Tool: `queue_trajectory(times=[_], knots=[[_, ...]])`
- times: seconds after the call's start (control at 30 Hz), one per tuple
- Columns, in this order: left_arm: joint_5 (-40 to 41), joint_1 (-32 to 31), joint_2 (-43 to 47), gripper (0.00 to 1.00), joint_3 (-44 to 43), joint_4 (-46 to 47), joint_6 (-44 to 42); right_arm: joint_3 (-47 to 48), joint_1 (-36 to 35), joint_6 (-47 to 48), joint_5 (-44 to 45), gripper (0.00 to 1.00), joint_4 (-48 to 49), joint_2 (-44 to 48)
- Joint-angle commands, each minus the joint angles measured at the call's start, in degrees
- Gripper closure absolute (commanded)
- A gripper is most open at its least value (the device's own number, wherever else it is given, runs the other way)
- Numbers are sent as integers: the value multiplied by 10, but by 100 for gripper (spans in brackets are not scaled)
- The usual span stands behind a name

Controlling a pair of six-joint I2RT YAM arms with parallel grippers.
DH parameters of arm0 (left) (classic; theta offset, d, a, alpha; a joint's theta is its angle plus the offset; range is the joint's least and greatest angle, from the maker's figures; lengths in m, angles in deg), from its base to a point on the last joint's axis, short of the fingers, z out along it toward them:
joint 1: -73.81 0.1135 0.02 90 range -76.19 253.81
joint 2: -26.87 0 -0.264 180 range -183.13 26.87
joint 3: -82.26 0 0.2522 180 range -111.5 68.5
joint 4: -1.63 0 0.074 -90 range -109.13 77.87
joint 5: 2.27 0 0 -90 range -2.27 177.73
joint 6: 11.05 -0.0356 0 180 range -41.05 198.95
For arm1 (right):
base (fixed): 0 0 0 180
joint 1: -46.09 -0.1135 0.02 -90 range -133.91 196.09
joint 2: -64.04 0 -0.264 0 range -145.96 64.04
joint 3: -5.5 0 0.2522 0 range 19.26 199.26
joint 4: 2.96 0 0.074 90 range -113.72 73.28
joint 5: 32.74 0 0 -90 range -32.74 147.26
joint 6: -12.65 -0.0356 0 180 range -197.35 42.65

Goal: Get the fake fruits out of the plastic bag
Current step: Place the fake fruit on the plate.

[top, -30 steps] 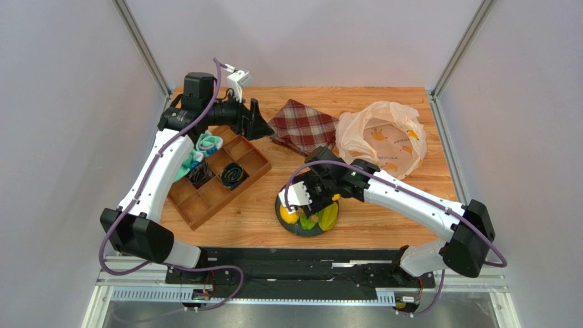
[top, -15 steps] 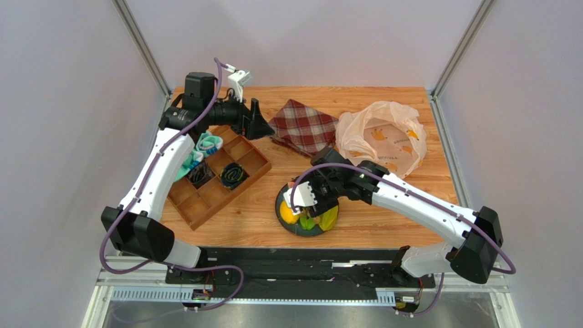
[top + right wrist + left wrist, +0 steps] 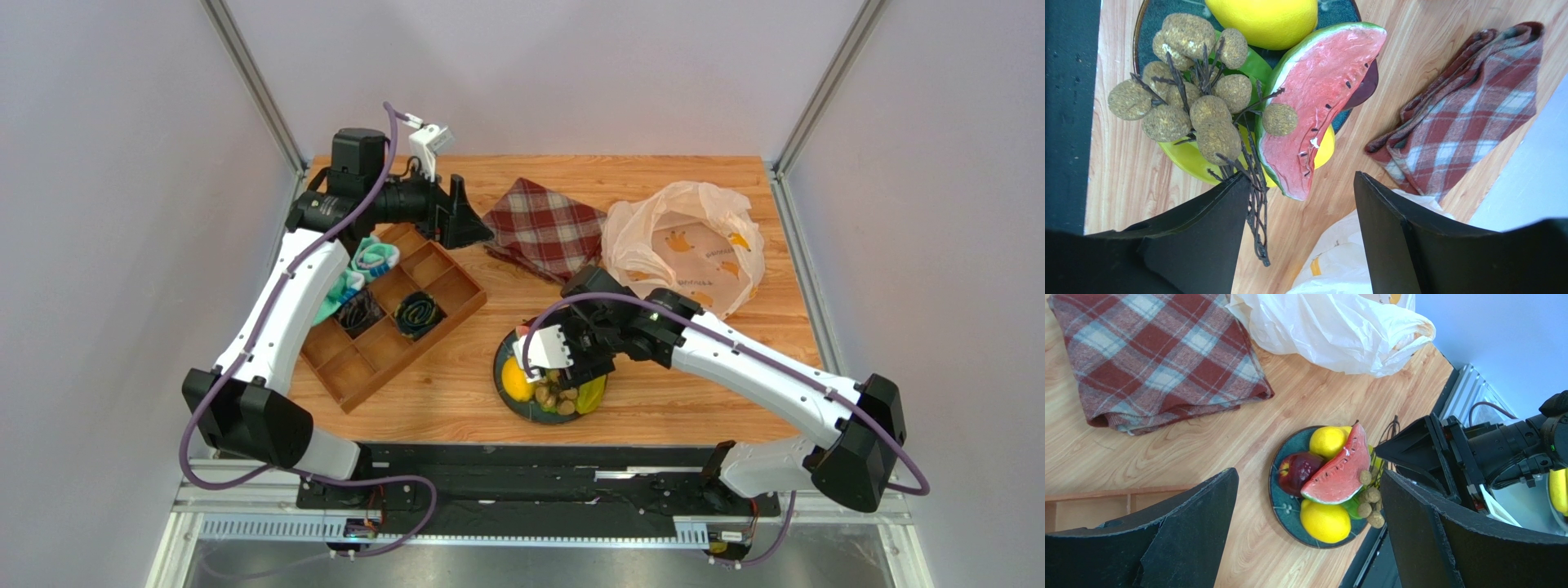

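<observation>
R tool [image 3: 1301,177]: jaws apart, nothing gripped, over plate [image 3: 1280,505] w/ grape bunch [image 3: 1192,98], at table [image 3: 429,410] near edge. L tool [image 3: 1309,474]: jaws apart, empty, by far-left corner.

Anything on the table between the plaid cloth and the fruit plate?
No. The left wrist view shows only bare wooden table between the plaid cloth and the plate; the two lie apart.
</observation>
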Motion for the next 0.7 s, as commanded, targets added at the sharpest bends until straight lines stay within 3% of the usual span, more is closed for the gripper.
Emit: queue_trajectory(times=[0.0,0.67], knots=[[-14,4,-5,6,-3,16,6,8,-3,-42,-4,32,21,-6],[-25,4,-16,6,0,27,20,-49,-3,-118,33,32,23,15]])
